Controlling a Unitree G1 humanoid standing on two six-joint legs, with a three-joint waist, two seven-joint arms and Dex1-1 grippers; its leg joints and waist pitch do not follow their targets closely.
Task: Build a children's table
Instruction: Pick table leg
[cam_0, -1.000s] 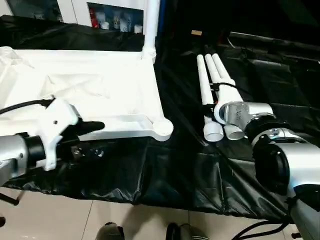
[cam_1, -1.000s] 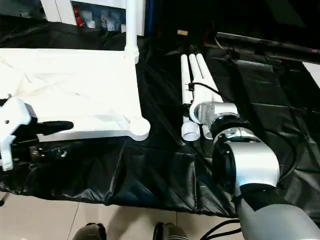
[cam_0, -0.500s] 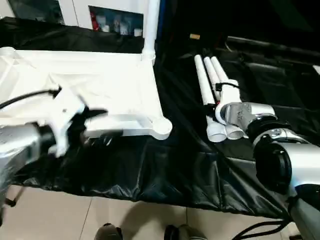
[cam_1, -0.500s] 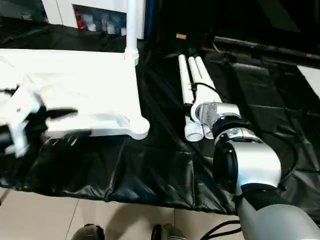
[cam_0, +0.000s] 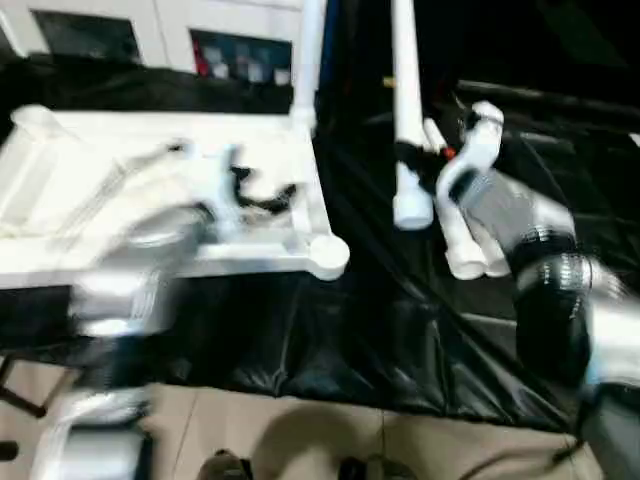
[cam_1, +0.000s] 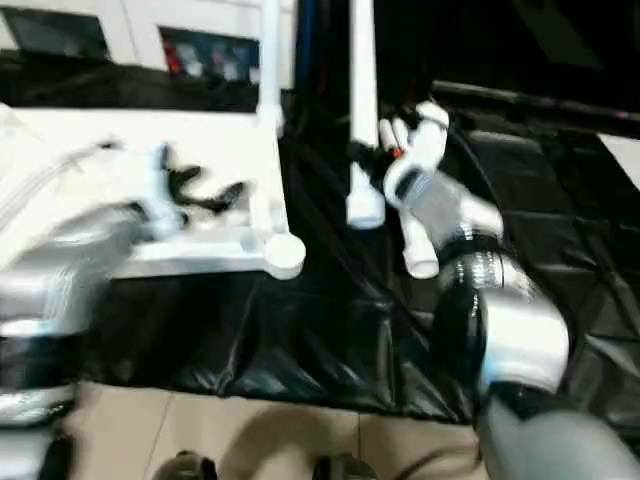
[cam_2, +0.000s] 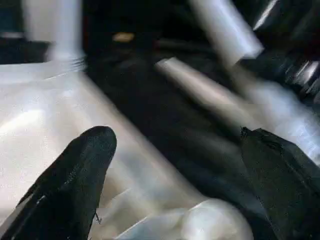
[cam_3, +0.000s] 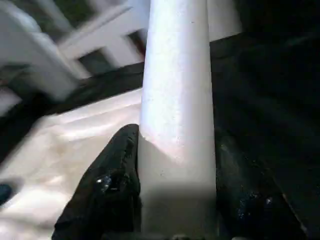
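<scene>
While one leg already stands in the tabletop, most of the build looks to be ahead.

Near edge: black sheeting (cam_0: 380, 340) hangs over the front of the bench, and the toes of shoes (cam_0: 225, 465) show on the floor below it.

Tabletop: the white tabletop (cam_0: 150, 170) lies upside down on the sheeting, raised rim up; its near right corner socket (cam_0: 328, 255) is empty.

Left gripper: the left gripper (cam_0: 262, 192) hovers over the tabletop just behind that socket, its black fingers (cam_2: 75, 175) spread wide with nothing between them.

Right gripper: the right gripper (cam_0: 420, 165), to the right of the tabletop, is clamped around a white leg (cam_0: 407, 110); the fingers (cam_3: 115, 180) press on both sides of the tube, which hangs nearly upright with its lower end clear of the sheeting.

Spare legs: two more legs (cam_0: 465, 245) lie side by side on the sheeting, further right of the tabletop than the held one.

Far corner: a leg (cam_0: 308, 55) stands upright in the tabletop's far right socket.

Progress: I'd say one leg is fitted and a second is lifted but not yet seated; the far left socket (cam_0: 30, 118) looks empty too.
</scene>
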